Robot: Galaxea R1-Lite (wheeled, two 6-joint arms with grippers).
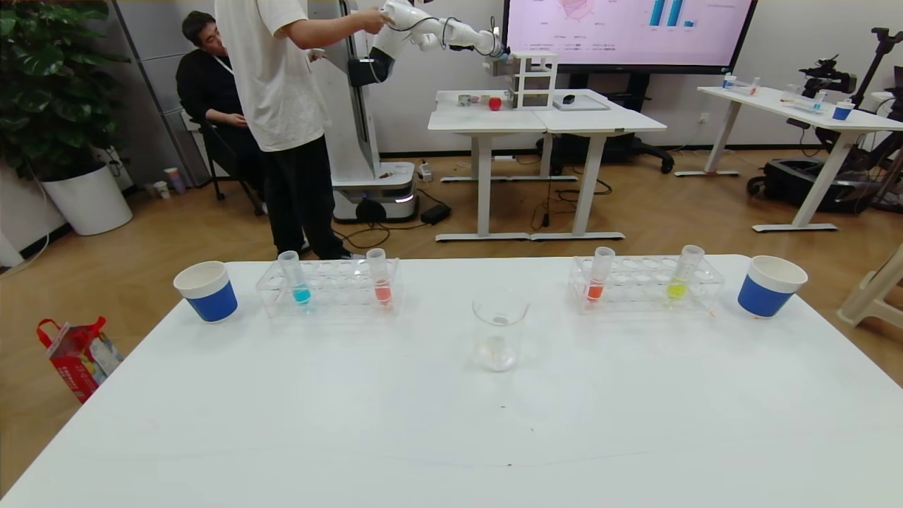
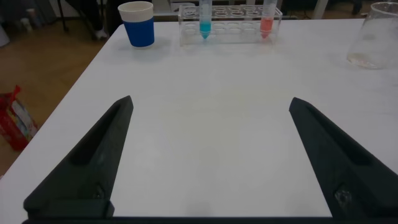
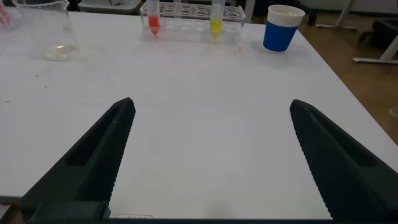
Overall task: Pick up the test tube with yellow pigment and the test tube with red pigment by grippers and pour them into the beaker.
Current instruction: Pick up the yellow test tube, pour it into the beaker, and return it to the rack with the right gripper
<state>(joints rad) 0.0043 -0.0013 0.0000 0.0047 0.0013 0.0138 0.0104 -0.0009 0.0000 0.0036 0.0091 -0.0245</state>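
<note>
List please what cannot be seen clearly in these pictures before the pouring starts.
- Both arms: outside the head view; only the wrist views show the left end effector and right end effector, both open.
- Beaker: cut off by the edge in each wrist view; whether it holds liquid is unclear.
- Test tube with yellow pigment and test tube with red pigment: too small to read their fill levels.

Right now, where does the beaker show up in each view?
Head view: beaker at table centre, between the two racks.
Left wrist view: upper right corner.
Right wrist view: upper left.
Shared landmark: the beaker spans all three; each wrist view shares its own rack with the head view.
</note>
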